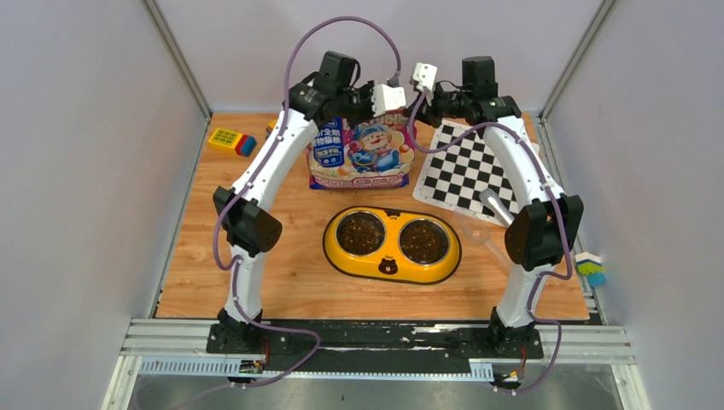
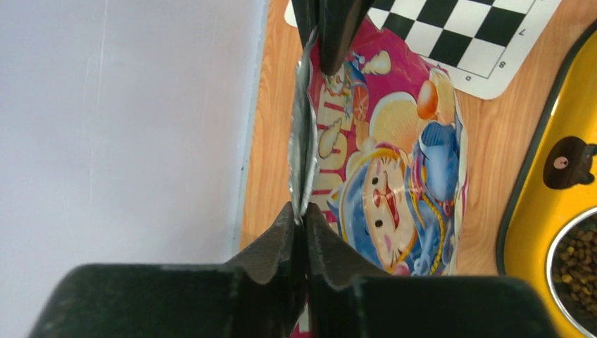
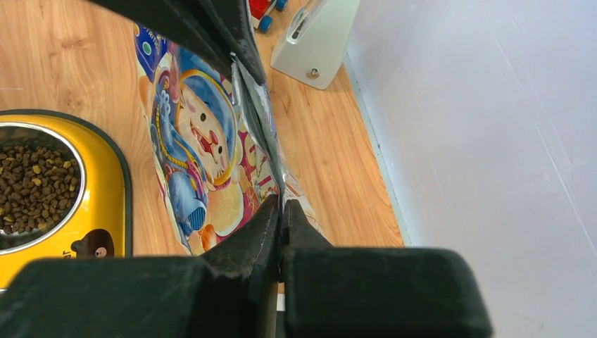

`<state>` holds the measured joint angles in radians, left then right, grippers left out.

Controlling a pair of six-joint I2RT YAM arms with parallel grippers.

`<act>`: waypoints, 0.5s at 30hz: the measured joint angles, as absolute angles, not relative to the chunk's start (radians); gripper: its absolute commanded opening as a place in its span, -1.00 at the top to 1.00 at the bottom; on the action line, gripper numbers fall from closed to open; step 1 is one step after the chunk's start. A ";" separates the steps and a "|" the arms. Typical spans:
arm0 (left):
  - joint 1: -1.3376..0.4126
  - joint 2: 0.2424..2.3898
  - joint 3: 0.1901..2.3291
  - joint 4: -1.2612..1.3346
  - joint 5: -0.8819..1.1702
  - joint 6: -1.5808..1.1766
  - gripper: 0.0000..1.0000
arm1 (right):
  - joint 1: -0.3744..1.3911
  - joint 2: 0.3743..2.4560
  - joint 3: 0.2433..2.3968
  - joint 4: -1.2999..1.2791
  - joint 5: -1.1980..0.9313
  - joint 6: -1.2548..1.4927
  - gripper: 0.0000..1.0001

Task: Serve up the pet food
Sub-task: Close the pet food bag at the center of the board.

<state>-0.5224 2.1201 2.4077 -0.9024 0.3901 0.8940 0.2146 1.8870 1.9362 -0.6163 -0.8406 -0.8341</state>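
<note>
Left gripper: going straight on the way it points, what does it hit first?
The left gripper, shut on the silvery top edge of the glossy pink-purple-blue cat food bag, points along that edge. First in line is probably the right gripper, pinching the same edge; depth is unclear.

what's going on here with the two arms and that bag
Both arms are holding the cat food bag by its top edge. The left gripper and the right gripper are each shut on the silvery seam, facing each other. The bag sits at the far side of the table, behind the yellow feeder. Both of the feeder's bowls already hold kibble. A clear scoop lies to the right of the feeder, untouched.
</note>
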 measured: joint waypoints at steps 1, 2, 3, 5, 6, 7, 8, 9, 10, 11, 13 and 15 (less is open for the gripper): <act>-0.517 2.112 2.401 -0.906 0.389 0.889 0.99 | 0.215 1.887 1.936 -0.614 -0.839 -0.833 1.00; -0.510 2.100 2.389 -0.912 0.395 0.889 1.00 | 0.217 1.887 1.935 -0.607 -0.841 -0.830 1.00; -0.508 2.094 2.384 -0.915 0.395 0.886 1.00 | 0.220 1.886 1.935 -0.605 -0.840 -0.828 1.00; -0.508 2.089 2.377 -0.917 0.395 0.886 0.72 | 0.223 1.882 1.933 -0.605 -0.838 -0.823 1.00; -0.508 2.087 2.375 -0.918 0.395 0.887 0.52 | 0.223 1.881 1.931 -0.605 -0.838 -0.821 1.00; -0.507 2.087 2.374 -0.918 0.395 0.891 0.33 | 0.223 1.881 1.930 -0.604 -0.838 -0.820 1.00; -0.506 2.085 2.371 -0.920 0.389 0.892 0.30 | 0.223 1.880 1.930 -0.605 -0.835 -0.819 1.00; -0.499 2.080 2.366 -0.927 0.379 0.894 0.42 | 0.221 1.880 1.930 -0.606 -0.831 -0.816 1.00; -0.485 2.070 2.357 -0.937 0.368 0.895 0.57 | 0.221 1.880 1.930 -0.605 -0.830 -0.814 1.00; -0.472 2.063 2.350 -0.945 0.360 0.895 0.88 | 0.220 1.880 1.930 -0.605 -0.829 -0.813 1.00; -0.439 2.040 2.327 -0.960 0.358 0.900 1.00 | 0.221 1.880 1.930 -0.604 -0.829 -0.813 1.00; -0.430 2.031 2.318 -0.966 0.366 0.900 1.00 | 0.226 1.879 1.929 -0.599 -0.829 -0.812 1.00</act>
